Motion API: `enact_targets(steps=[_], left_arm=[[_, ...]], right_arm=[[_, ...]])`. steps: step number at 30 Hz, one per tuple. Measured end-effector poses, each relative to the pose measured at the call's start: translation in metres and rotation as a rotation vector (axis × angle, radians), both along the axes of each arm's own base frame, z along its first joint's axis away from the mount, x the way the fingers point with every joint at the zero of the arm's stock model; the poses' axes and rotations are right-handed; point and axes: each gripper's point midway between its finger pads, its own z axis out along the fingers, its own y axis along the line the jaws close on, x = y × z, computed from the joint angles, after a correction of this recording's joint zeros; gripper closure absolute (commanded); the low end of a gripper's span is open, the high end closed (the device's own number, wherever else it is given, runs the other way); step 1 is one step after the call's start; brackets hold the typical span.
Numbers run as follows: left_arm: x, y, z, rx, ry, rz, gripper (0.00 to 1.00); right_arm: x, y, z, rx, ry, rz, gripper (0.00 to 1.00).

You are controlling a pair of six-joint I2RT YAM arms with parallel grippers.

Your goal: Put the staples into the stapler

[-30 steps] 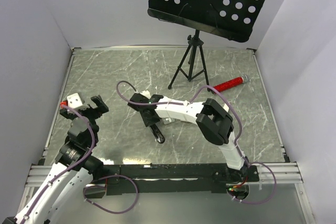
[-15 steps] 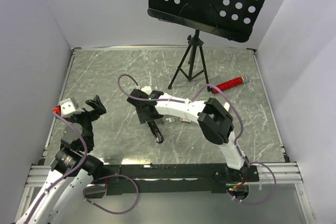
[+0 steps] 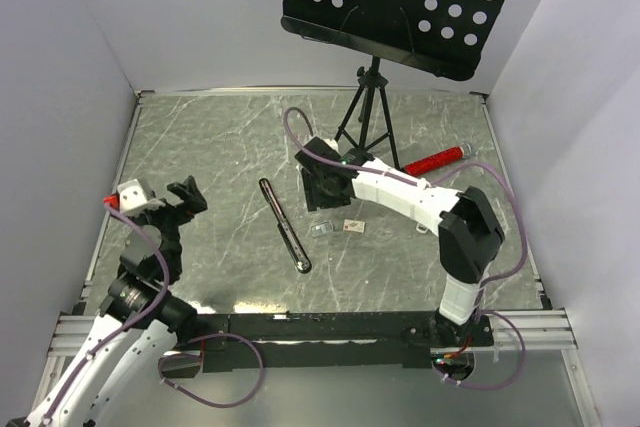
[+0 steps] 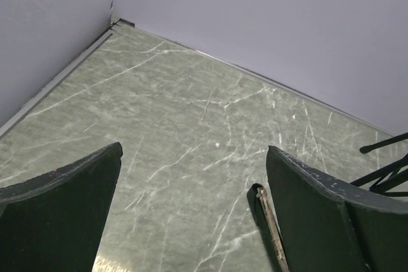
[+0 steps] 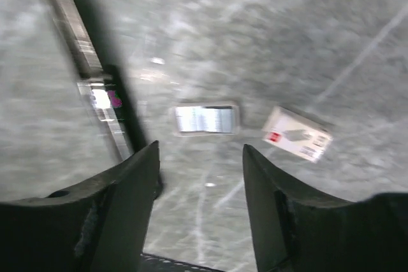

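Staples (image 3: 320, 230) lie flat on the grey marbled surface (image 3: 200, 137) as a small silvery strip near the middle, with nothing holding them. Just to their right, apart from them, sits a small tan-and-white box (image 3: 352, 226). To their left lies the stapler (image 3: 283, 225), a long thin dark bar with a metal rail, set on a diagonal, close to the strip but not touching it. The right claw (image 3: 320, 192) hangs over the surface just beyond the strip, tips pointing down. Its wrist view, which is blurred, shows the two fingers (image 5: 121, 214) parted by a moderate gap with only bare surface between them; the strip and box lie ahead of the tips and the stapler lies off to one side. The left claw (image 3: 160, 204) is at the left side of the surface, well apart from the stapler and the strip, spread wide and holding nothing. In its wrist view the end of the stapler shows beside the inner edge of one finger. At the far side stands a black tripod (image 3: 365, 127) carrying a perforated black tray (image 3: 400, 7), and a red tube (image 3: 435, 159) lies near its feet to the right.
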Motion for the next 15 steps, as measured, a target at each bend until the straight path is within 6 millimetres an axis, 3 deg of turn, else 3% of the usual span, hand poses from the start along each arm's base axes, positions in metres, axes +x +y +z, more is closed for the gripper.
enact_targets(steps=[6, 15], left_arm=[[0.017, -0.008, 0.023, 0.007, -0.059, 0.002, 0.01], [0.025, -0.007, 0.017, 0.081, -0.068, 0.017, 0.01]], right_arm=[[-0.004, -0.010, -0.039, -0.116, 0.061, 0.033, 0.61], [-0.011, -0.009, -0.070, -0.188, 0.109, 0.075, 0.64]])
